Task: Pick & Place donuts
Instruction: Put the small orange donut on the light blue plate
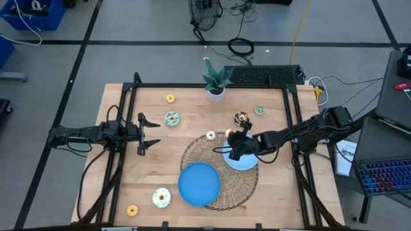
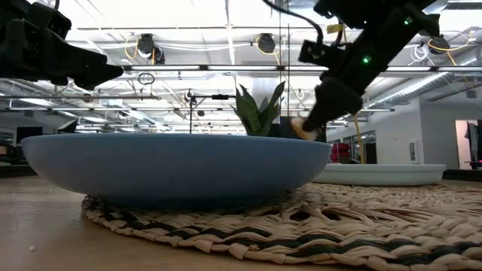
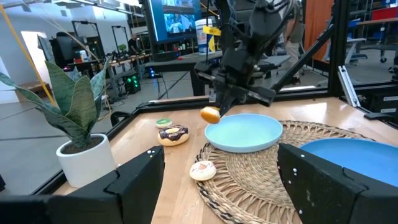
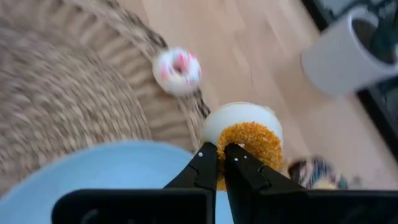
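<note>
Both arms are dark, slim and jointed, black cables looped along them; the left hand ends in two tapered black fingers; the right hand has narrow, flat-sided black fingers; a green light glows above it.

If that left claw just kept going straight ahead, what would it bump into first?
Probably the right claw holding an orange donut over the pale plate; the table between looks free, though depth is hard to judge.

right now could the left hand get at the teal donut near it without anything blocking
Probably yes. The left hand hovers open beside the teal donut, with only bare table between them. The right hand, shut on an orange donut, is away over the light blue plate.
</note>
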You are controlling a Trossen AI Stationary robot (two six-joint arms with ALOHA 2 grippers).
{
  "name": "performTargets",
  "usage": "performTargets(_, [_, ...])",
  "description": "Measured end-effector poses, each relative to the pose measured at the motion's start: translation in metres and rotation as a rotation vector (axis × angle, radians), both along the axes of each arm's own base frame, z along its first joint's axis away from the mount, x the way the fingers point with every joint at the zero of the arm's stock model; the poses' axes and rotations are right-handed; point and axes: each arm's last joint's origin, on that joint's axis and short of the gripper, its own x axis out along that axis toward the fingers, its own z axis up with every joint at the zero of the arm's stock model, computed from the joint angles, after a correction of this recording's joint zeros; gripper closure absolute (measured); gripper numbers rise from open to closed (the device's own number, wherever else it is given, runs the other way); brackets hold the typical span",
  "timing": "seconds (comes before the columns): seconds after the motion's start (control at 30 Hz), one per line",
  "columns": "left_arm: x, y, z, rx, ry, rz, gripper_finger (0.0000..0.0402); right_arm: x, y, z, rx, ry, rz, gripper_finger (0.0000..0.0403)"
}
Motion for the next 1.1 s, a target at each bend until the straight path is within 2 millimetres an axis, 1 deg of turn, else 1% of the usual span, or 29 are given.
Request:
performTargets(0.07, [0.0, 0.0, 0.0, 0.0, 0.0, 0.0, 0.0096, -0.003, 0.0, -0.003, 0.039, 0.021, -0.03, 0.0392])
performTargets(0.3, [0.0, 0.0, 0.0, 0.0, 0.0, 0.0, 0.0096, -0.009, 0.005, -0.008, 0.305, 0.078, -0.022, 0.0392])
performTargets(0.43, [0.0, 0.0, 0.0, 0.0, 0.0, 0.0, 0.0096, -0.014, 0.006, -0.012, 0.389, 0.135, -0.057, 0.0392])
performTargets(0.63, [0.0, 0.0, 0.0, 0.0, 0.0, 0.0, 0.0096, -0.027, 0.006, -0.017, 0.487, 0.246, -0.173, 0.0392])
performTargets(0.77, [0.0, 0.0, 0.0, 0.0, 0.0, 0.0, 0.0096, -0.033, 0.005, -0.018, 0.492, 0.289, -0.227, 0.0392])
performTargets(1.0, [0.0, 0.0, 0.0, 0.0, 0.0, 0.0, 0.0096, -0.033, 0.005, -0.018, 0.492, 0.289, -0.228, 0.0391])
performTargets(1.1, [0.0, 0.0, 0.0, 0.0, 0.0, 0.0, 0.0096, -0.033, 0.005, -0.018, 0.493, 0.288, -0.228, 0.0382])
